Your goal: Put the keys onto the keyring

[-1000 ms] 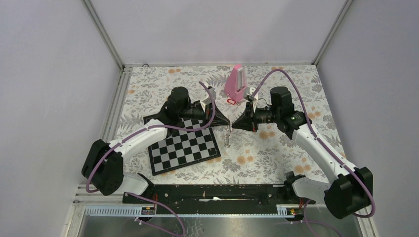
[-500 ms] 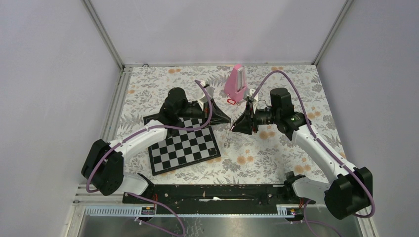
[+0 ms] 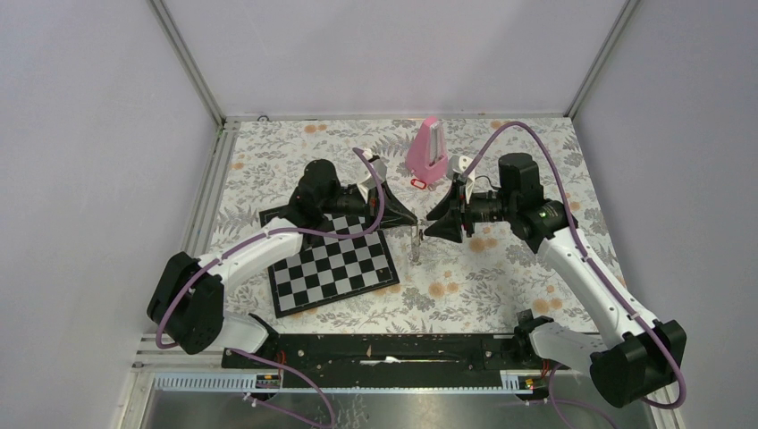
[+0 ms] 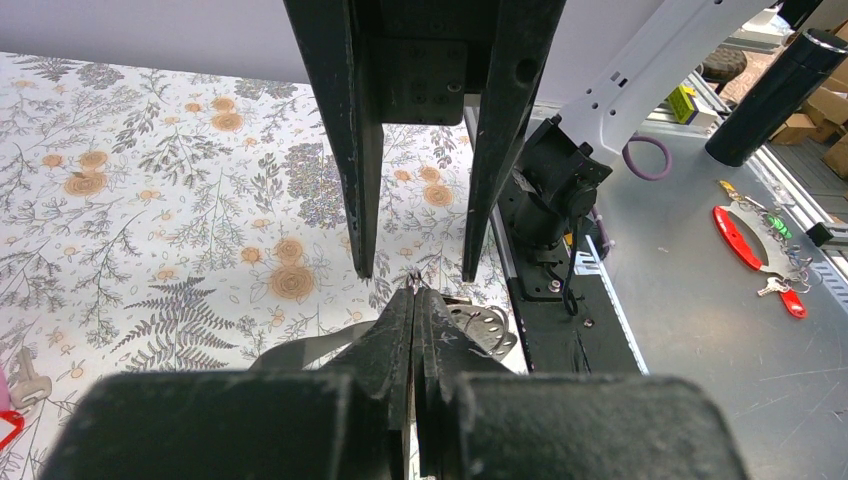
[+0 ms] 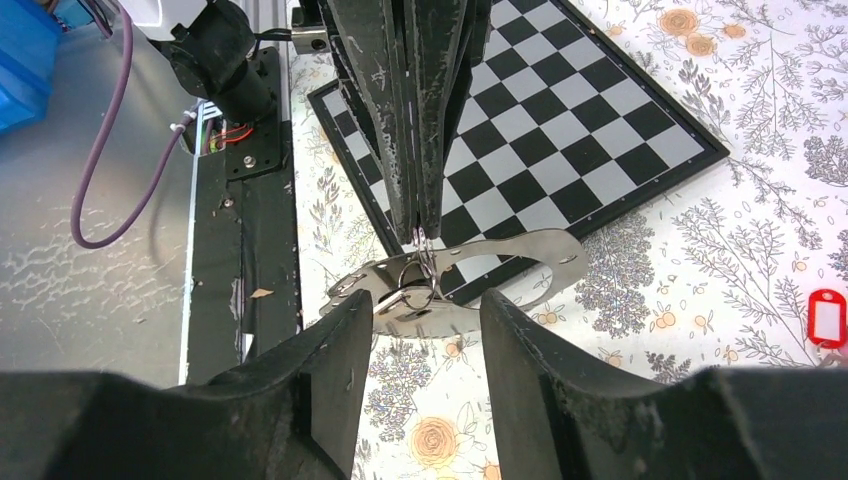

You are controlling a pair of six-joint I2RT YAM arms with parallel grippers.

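From above, the left gripper [image 3: 408, 220] and right gripper [image 3: 433, 223] meet tip to tip just right of the chessboard [image 3: 332, 266]. The red key [image 3: 416, 184] lies beyond the board's far right corner.

In the left wrist view, the left jaws are pinched tight on the keyring [image 4: 480, 325].

In the right wrist view, the right fingers stand apart, gripping nothing. The keyring dangles just right of the chessboard.

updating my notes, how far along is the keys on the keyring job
Not done yet: a silver metal piece hangs joined to a small ring. In hand: the left gripper, shut, pinches that ring; the right gripper stands open beside it, holding nothing. Left: the red-headed key lies by the pink metronome, apart from both grippers, not yet on the ring.
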